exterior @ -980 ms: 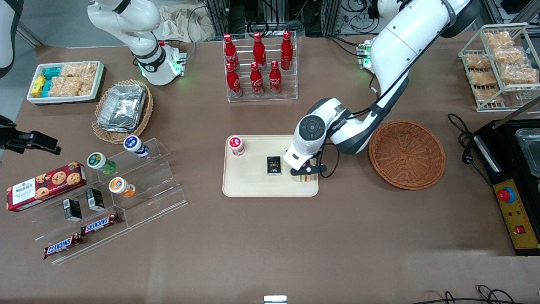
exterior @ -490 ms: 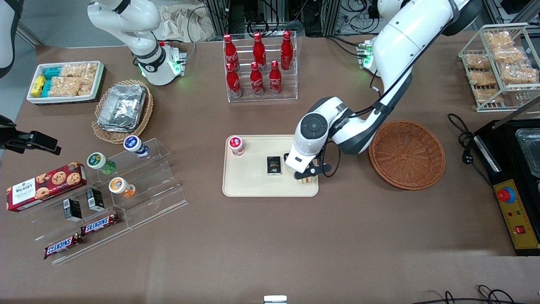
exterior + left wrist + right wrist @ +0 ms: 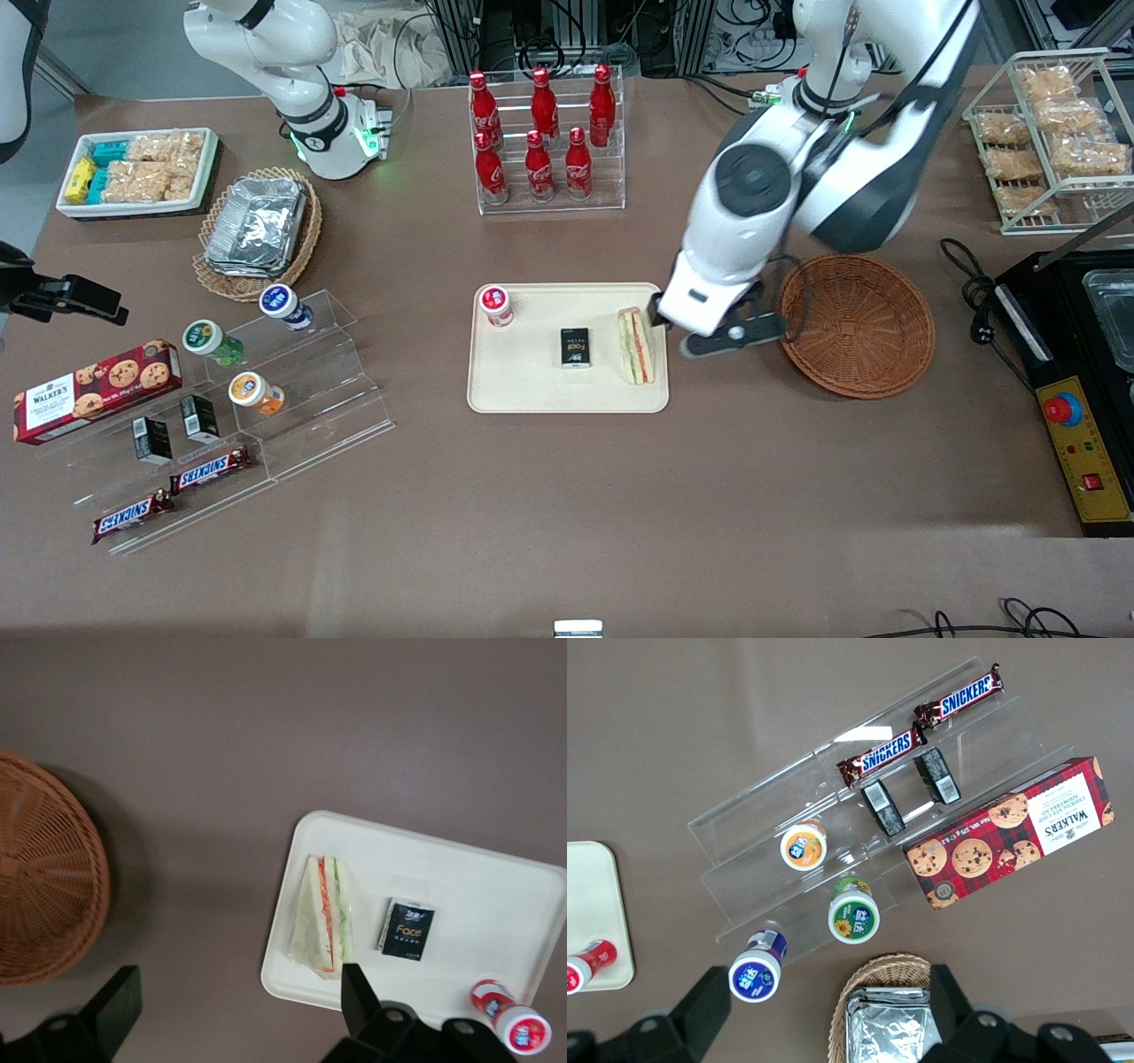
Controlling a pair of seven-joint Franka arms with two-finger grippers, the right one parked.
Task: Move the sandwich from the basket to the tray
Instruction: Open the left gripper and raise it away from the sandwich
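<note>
Pale-bread triangular sandwich (image 3: 636, 346) with green and red filling lies on the cream rectangular plastic tray (image 3: 532, 394), beside a small black box (image 3: 575, 346); the reddish-brown round wicker basket (image 3: 855, 323) sits apart. From the wrist, the claw (image 3: 235, 1010) hangs above, fingers (image 3: 355, 997) spread and empty. Sandwich looks soft and light, best held gently across its flat faces.

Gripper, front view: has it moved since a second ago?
Yes. The gripper has left the sandwich on the tray, risen and shifted toward the basket. It now hangs between tray edge and basket, jaws open.
</note>
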